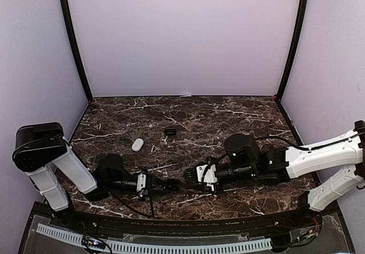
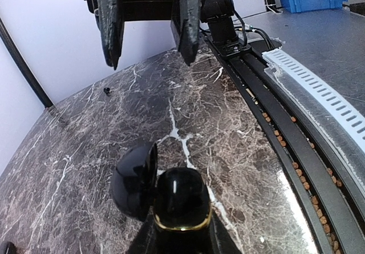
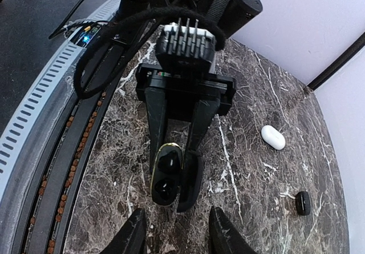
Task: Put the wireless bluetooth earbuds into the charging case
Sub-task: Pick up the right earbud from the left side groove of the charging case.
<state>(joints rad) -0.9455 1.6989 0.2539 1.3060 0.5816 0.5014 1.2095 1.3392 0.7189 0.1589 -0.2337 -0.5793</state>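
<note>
right wrist: left gripper [image 3: 175, 151] clamped on open charging case [image 3: 164, 178]; right gripper [image 3: 177, 213] apart.

Near end of charging case [image 2: 178, 200] hidden

High rear view over table [image 1: 228, 117], close wrist views face-to-face (apparently sharing the charging case [image 3: 165, 177])

Glossy black plastic charging case [image 3: 165, 177], gold-trimmed; polished veined marble-look table [image 1: 228, 117].
</note>
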